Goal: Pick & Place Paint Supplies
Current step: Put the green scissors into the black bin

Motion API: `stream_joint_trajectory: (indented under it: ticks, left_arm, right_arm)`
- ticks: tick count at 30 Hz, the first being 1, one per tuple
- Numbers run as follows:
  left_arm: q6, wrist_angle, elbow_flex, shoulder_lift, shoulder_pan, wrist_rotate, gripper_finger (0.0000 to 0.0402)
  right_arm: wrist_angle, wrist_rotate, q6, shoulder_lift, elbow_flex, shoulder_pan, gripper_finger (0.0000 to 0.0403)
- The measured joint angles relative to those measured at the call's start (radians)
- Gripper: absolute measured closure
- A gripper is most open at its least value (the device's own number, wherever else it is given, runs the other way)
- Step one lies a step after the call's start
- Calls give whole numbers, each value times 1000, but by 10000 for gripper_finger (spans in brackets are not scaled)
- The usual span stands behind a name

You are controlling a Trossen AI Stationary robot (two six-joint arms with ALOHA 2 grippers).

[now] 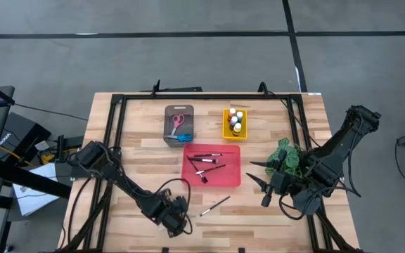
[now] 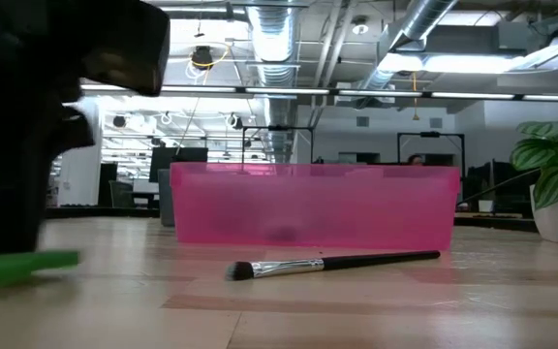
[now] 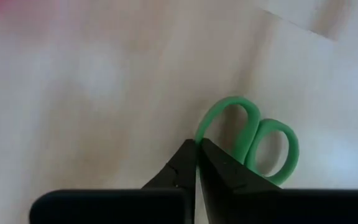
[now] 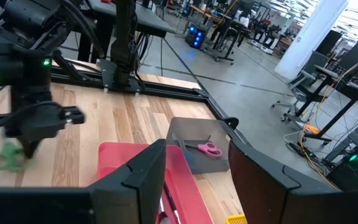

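Observation:
Green-handled scissors [image 3: 272,146] lie on the wooden table near its front left, also seen low in the low view [image 2: 22,264] and in the right wrist view [image 4: 6,160]. My left gripper [image 3: 196,148] stands over them, pointing steeply down, shut at one handle loop; in the high view the gripper [image 1: 176,219] hides them. A loose dark-handled paintbrush [image 1: 215,205] lies flat on the table in front of the red tray [image 1: 232,180]. My right gripper [image 1: 257,174] hangs open and high at the table's right, holding nothing. My left gripper pinches the rim of one handle loop [image 3: 199,132] between its fingertips, one finger outside the loop and one inside. The fingers come from above, pointing steeply down. The scissors lie flat on the table [image 2: 37,262]; the blades are hidden under the gripper.
The red tray holds several brushes. A grey tray [image 1: 167,137] with pink and blue scissors and a yellow tray [image 1: 226,128] with small bottles stand behind it. A green plant [image 1: 288,156] sits beside my right gripper. Bare wood lies along the front edge.

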Motion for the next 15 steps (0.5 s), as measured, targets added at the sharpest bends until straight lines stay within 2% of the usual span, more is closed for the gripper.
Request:
stream_joint_trajectory:
  ticks: [4, 15]
  left_arm:
    - [17, -44, 2, -41, 4, -54, 400]
    - [32, -199, 2, -147, -3, -73, 401]
  right_arm:
    - [0, 0, 0, 0, 0, 1, 233]
    - [0, 0, -4, 0, 0, 1, 233]
